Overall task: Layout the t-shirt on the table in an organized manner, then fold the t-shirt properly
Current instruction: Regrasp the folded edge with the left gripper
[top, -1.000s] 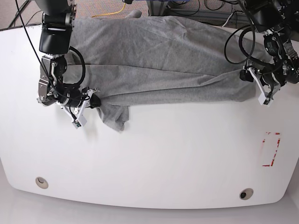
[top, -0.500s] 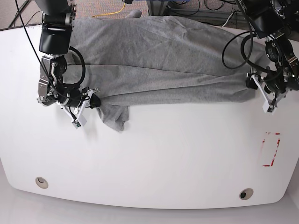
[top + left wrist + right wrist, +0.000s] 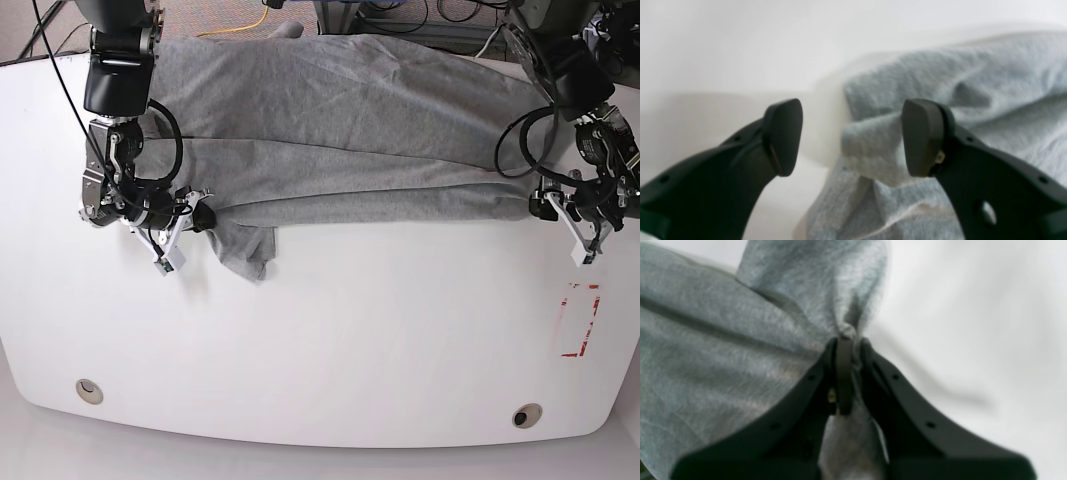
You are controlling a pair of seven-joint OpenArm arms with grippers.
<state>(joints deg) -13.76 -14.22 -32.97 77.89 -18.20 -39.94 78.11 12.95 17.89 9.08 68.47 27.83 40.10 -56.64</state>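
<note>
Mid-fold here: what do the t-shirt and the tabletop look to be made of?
The t-shirt looks like soft heather-grey knit, probably cotton jersey: matte, flecked, and it creases and bunches where the right pincer pinches it. The table looks like hard glossy white laminate or plastic: smooth, with soft reflections. The exact material is not certain.

Heather-grey knit cloth t-shirt [image 3: 340, 130], glossy smooth white table [image 3: 350, 340], seemingly matt black plastic claw [image 3: 850, 136]

black arms [image 3: 118, 75], looped black cables (white camera mounts), matte fingers [image 3: 922, 138]
</note>
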